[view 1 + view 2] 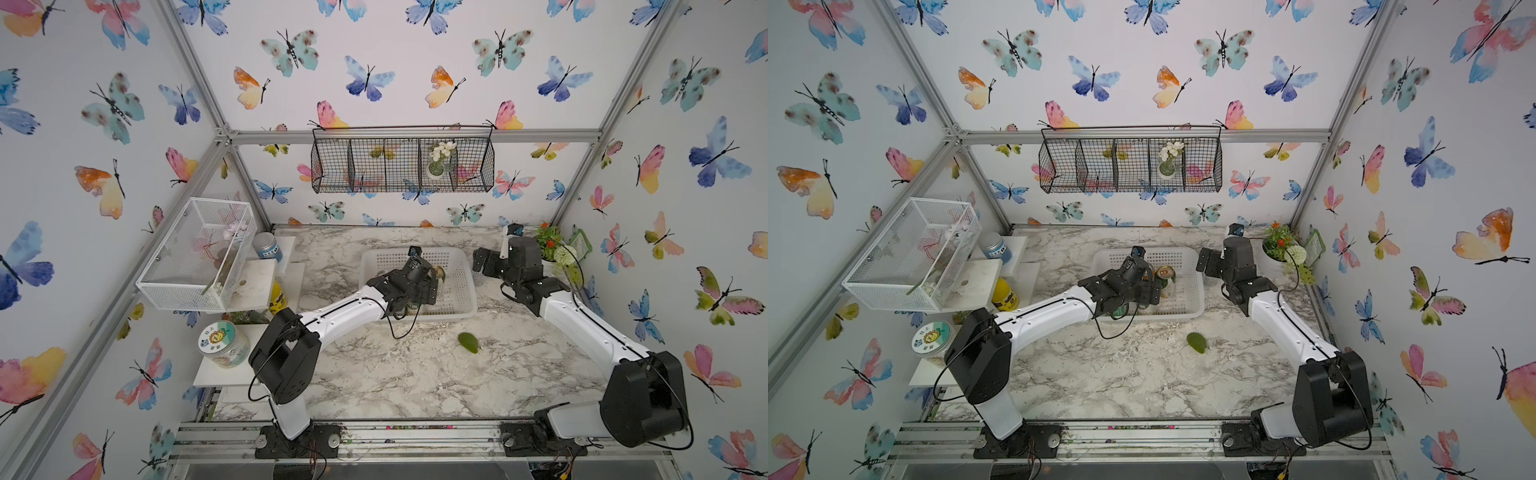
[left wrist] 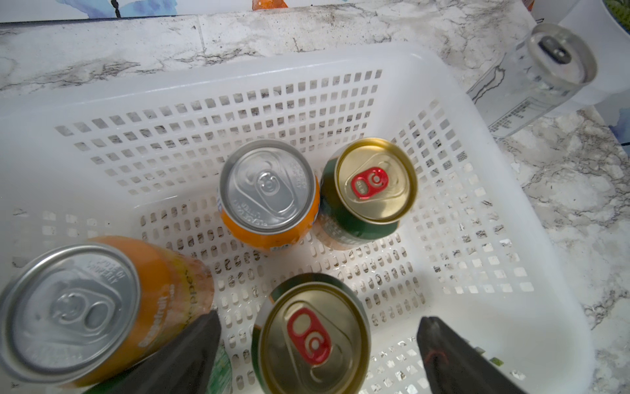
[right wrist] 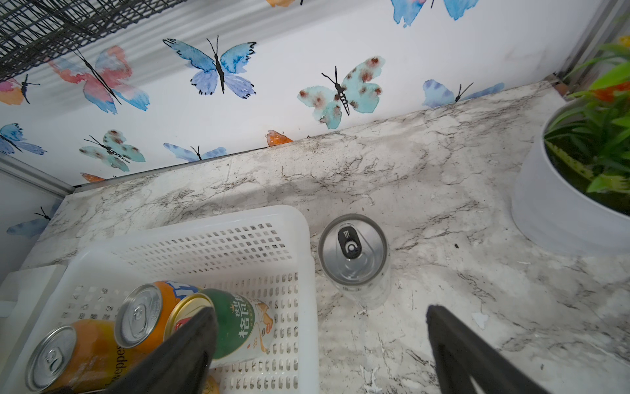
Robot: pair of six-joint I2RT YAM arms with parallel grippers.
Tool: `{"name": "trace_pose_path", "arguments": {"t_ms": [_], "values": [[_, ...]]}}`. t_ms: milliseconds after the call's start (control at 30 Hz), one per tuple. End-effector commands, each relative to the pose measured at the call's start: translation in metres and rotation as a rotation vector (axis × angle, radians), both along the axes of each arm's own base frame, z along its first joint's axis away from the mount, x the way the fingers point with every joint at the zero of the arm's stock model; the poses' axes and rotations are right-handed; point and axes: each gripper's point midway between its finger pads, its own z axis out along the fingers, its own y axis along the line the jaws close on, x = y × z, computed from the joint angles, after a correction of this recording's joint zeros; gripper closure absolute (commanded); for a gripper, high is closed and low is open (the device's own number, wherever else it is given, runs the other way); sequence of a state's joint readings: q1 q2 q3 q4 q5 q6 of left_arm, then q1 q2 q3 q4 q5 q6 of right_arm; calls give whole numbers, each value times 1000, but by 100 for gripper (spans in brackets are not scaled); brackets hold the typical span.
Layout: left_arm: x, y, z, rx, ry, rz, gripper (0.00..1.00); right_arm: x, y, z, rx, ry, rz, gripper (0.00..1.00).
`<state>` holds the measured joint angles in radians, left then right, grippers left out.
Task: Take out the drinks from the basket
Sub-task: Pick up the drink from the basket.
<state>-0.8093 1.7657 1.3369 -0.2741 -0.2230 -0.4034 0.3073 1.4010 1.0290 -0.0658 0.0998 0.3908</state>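
Green avocado-ish fruit [image 1: 468, 343] sits alone up front on the marble tabletop [image 1: 415, 382]. Behind it, the left gripper [image 2: 318, 319] hangs spread wide over the white basket [image 2: 102, 99], fingers either side of a dark green gold-topped can [image 2: 312, 337] without touching it. Also standing in there: an orange Schweppes can [image 2: 68, 314], plus a second orange can [image 2: 269, 191] right against a second dark green can [image 2: 371, 184]. Right gripper [image 3: 320, 310] is wide open and empty, and the slim silver can [image 3: 354, 256] is upright on the marble just outside the basket's right side.
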Motion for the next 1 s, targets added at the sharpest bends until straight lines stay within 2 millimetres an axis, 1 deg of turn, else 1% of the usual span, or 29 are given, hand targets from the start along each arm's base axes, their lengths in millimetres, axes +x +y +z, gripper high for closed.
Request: {"name": "trace_pose_path", "arguments": {"t_ms": [0, 167, 400, 533, 633, 733, 867, 967], "values": [[1, -1, -13, 44, 23, -1, 5, 0, -3, 3, -12, -20, -11, 2], [-2, 1, -28, 69, 65, 4, 7, 0, -4, 5, -12, -25, -13, 2], [-9, 3, -41, 87, 122, 7, 10, 0, -5, 6, -16, -28, -18, 1], [-9, 2, -52, 114, 153, 4, 12, 0, -5, 5, -15, -27, -19, 1], [-8, 0, -57, 119, 167, 3, 13, 0, -6, 5, -17, -25, -22, 1], [-8, 0, -58, 123, 170, 2, 19, -1, -7, 6, -21, -28, -29, 1], [-9, 0, -54, 121, 171, 2, 26, 0, -8, 6, -22, -29, -33, 2], [-9, 0, -50, 117, 165, 1, 37, 0, -8, 6, -22, -29, -35, 2]]}}
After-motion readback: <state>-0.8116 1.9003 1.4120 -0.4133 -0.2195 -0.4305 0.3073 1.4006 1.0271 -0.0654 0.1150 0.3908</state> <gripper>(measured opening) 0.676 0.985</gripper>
